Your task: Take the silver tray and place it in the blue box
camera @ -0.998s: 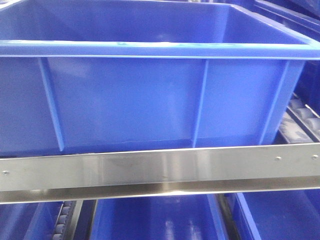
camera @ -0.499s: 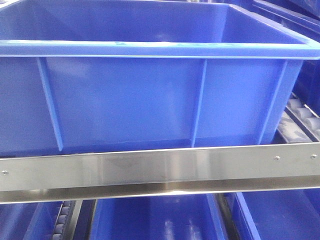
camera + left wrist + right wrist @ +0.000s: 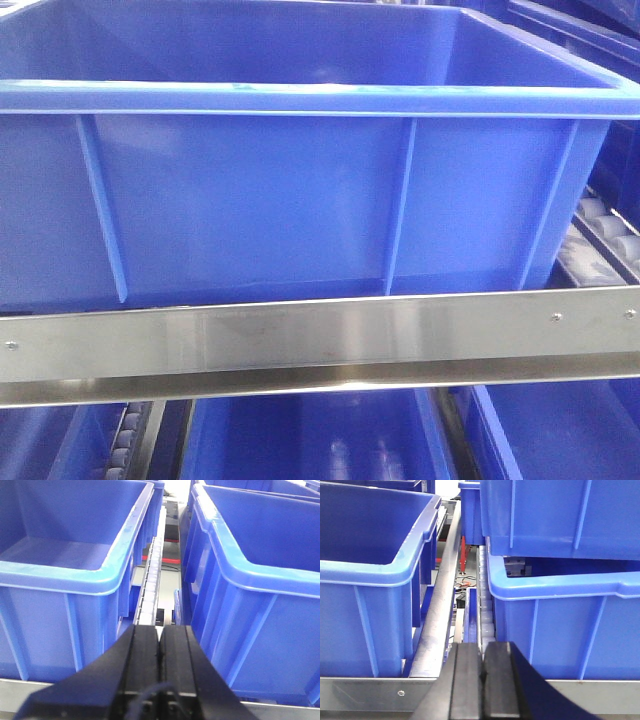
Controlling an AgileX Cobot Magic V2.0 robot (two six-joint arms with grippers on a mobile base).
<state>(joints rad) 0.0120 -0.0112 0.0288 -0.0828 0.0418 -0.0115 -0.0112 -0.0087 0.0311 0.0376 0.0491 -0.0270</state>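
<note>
Blue box [image 3: 300,200] fills front view, rack rail [image 3: 320,345] at 6 o'clock; left gripper [image 3: 160,645] and right gripper [image 3: 481,667] clenched, empty; silver tray unseen; risk: closed fingers clip box rims while searching.

Shelf rail: you see a brushed steel rail [image 3: 320,340] running level across the front view, with small screws near its ends.
Roller tracks: you can make out pale rollers [image 3: 605,225] at the right edge of the front view, and a long roller lane [image 3: 150,580] running away between crates in the left wrist view.
Divider: in the right wrist view a steel channel [image 3: 442,590] runs back between the rows.
Lower level: below the rail you see more blue crate interiors [image 3: 310,440].
Light: bright and even, with soft glare on the steel.
</note>
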